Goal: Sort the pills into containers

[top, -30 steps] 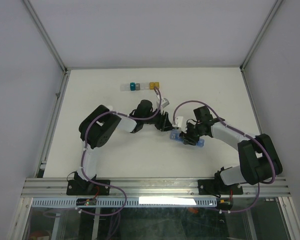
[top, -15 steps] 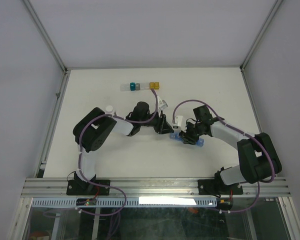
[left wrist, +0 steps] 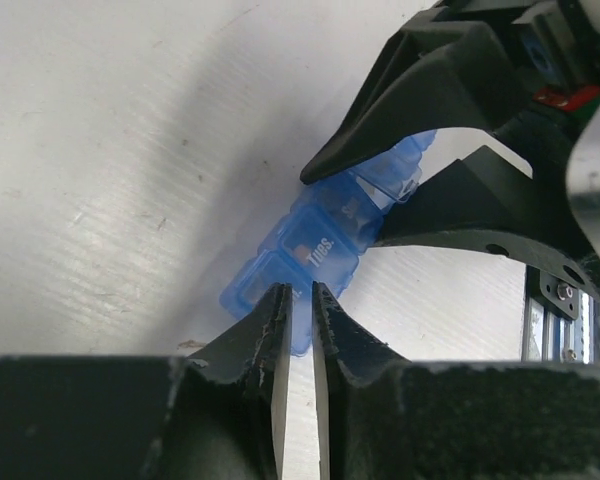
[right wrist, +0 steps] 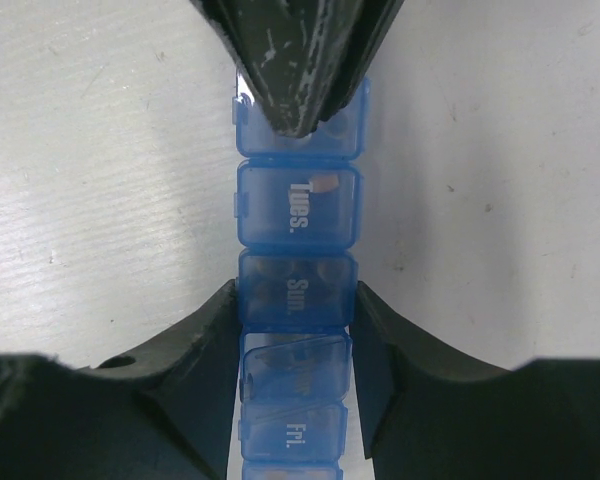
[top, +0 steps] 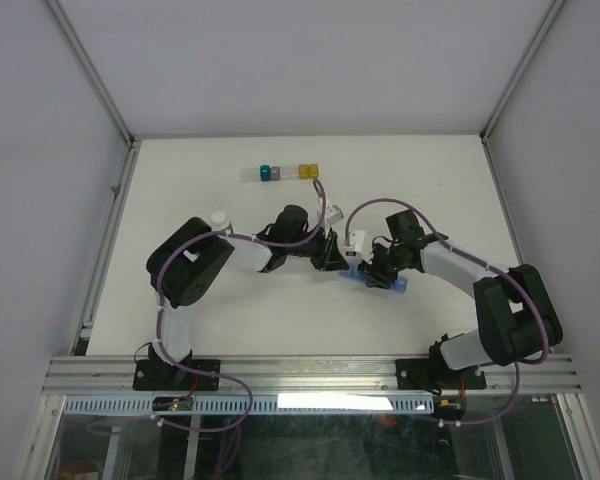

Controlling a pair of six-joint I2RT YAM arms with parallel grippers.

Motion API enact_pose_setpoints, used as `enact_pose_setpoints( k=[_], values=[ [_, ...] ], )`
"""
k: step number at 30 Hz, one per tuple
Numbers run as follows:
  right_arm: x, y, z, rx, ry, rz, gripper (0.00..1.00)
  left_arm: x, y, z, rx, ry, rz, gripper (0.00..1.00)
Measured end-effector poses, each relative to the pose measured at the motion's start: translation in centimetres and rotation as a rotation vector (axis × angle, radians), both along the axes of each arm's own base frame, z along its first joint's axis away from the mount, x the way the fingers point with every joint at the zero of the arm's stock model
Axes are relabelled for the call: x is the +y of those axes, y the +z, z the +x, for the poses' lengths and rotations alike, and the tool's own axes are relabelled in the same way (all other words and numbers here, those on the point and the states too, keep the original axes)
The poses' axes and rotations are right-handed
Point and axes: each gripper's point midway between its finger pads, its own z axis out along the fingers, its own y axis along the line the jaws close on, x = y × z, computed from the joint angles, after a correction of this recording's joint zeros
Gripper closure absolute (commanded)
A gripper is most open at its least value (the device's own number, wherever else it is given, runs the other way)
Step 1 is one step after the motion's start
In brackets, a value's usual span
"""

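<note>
Translucent blue day-labelled containers (right wrist: 297,230) lie pinched between right fingers (right wrist: 195,360), left fingers (left wrist: 268,345) nearly together at one end.

Our left gripper (right wrist: 300,120) covers one end of the pill box (right wrist: 297,215); our right gripper (right wrist: 295,300) flanks it; the table (right wrist: 100,200) lies open alongside.

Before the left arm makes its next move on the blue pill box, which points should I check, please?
1. Right gripper clamps the blue pill box by its sides: ok.
2. Left gripper tips, nearly closed, at the end compartment: ok.
3. End compartment lid open: cannot tell, the tips cover it.
4. Tues. lid shut, tan piece inside: ok.
</note>
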Motion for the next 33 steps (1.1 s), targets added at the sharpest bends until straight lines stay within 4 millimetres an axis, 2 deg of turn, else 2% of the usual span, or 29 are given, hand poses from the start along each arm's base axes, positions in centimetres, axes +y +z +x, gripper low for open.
enact_pose_setpoints(
  k=[6,15,25,30,33],
  values=[
    [0.0,0.0,0.1,0.001,0.000,0.000,0.76,0.1,-0.1,0.6,0.023,0.041,0.032,1.00],
    [0.0,0.0,0.1,0.003,-0.002,0.000,0.76,-0.1,0.8,0.4,0.053,0.047,0.023,1.00],
    [0.1,0.0,0.1,0.006,-0.009,0.001,0.77,-0.6,3.7,-0.3,0.033,0.019,-0.024,1.00],
    [0.1,0.0,0.1,0.007,-0.010,0.001,0.77,-0.2,2.5,-0.7,0.077,0.024,0.014,1.00],
    [0.1,0.0,0.2,0.007,-0.011,0.001,0.77,0.0,0.0,-0.9,0.132,0.029,0.067,1.00]
  ],
)
